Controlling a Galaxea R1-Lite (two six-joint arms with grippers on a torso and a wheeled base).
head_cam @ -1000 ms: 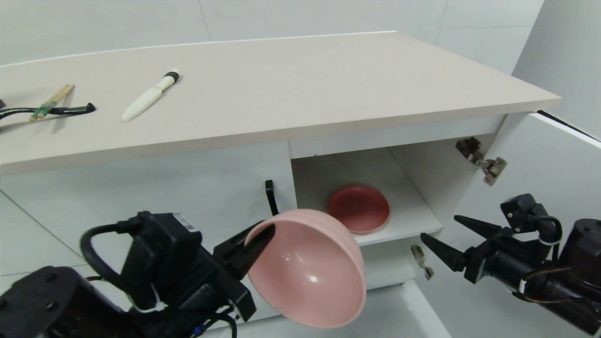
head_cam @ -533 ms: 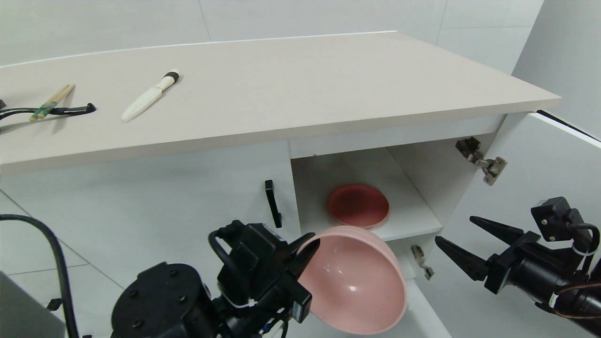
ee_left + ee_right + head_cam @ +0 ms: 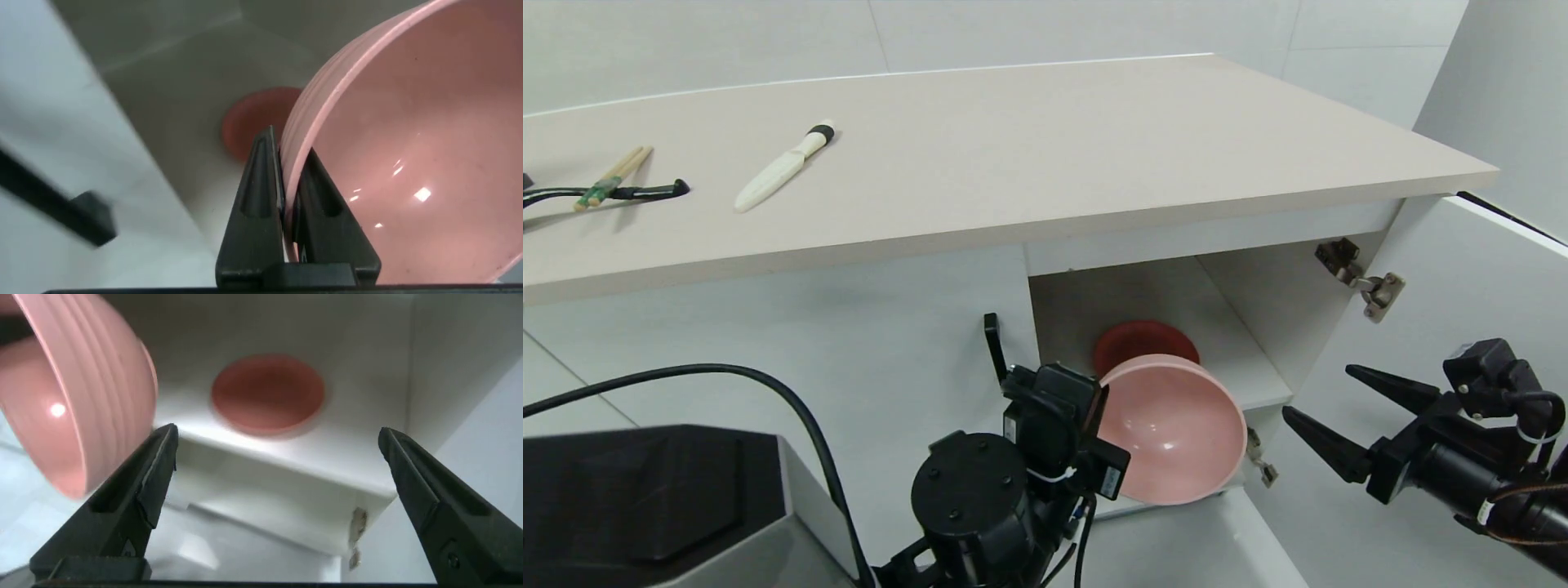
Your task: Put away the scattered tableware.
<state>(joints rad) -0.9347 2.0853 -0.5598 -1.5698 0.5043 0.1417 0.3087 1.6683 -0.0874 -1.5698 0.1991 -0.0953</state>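
Got the pink bowl (image 3: 1172,429) in the left gripper (image 3: 1098,408), which is clamped on the rim with one finger inside and one outside the wall. You can see that nicely in the left wrist view. The bowl hangs tipped on its side in the lower middle of the head view, right at the mouth of the open cabinet, just in front of the red plate (image 3: 1143,339) on the shelf (image 3: 1258,384). It looks stiff and glossy, so I'd guess it's slippery and chippable, and a rim pinch lets the weight lever around. I'd go gently and set it down flat. The right gripper (image 3: 1316,392) sits at the lower right with its fingers spread wide, holding nothing. The chopsticks (image 3: 611,175) and a cream knife (image 3: 780,170) are up on the countertop (image 3: 1054,147) at the upper left.
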